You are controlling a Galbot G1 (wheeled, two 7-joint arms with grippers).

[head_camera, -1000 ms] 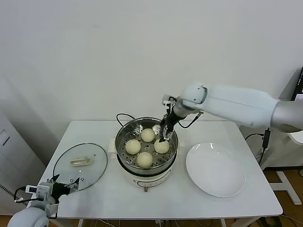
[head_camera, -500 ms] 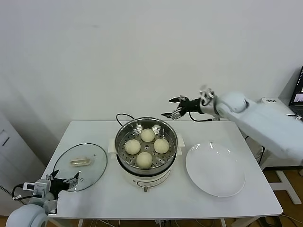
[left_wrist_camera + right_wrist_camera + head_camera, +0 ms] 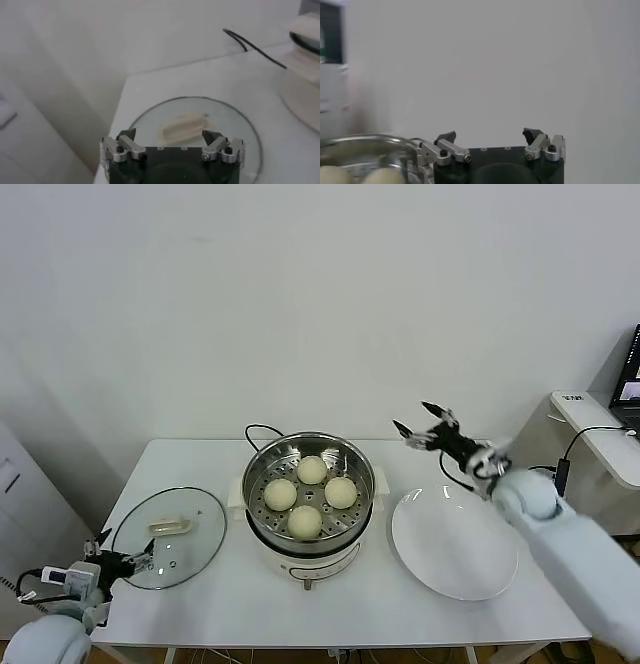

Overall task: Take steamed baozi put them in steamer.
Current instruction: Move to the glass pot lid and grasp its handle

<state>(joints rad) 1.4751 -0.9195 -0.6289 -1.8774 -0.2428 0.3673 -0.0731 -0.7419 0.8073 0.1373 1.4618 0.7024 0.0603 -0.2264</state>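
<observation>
On the white worktop (image 3: 400,614), the round stainless-steel steamer (image 3: 310,499) held all four cream-white steamed baozi (image 3: 305,522); the flat white plate (image 3: 455,544) was bare. The task was judged complete. Both the right tool (image 3: 422,424) and left tool (image 3: 125,559) were open, empty.

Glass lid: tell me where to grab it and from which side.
Grip the pale handle at the middle of the lid, coming straight down from above. The lid lies flat on the table beside the steamer, so its thin rim gives little to pinch, while the raised bar handle probably fits between open fingers. The left end effector, open, sits nearest.
</observation>
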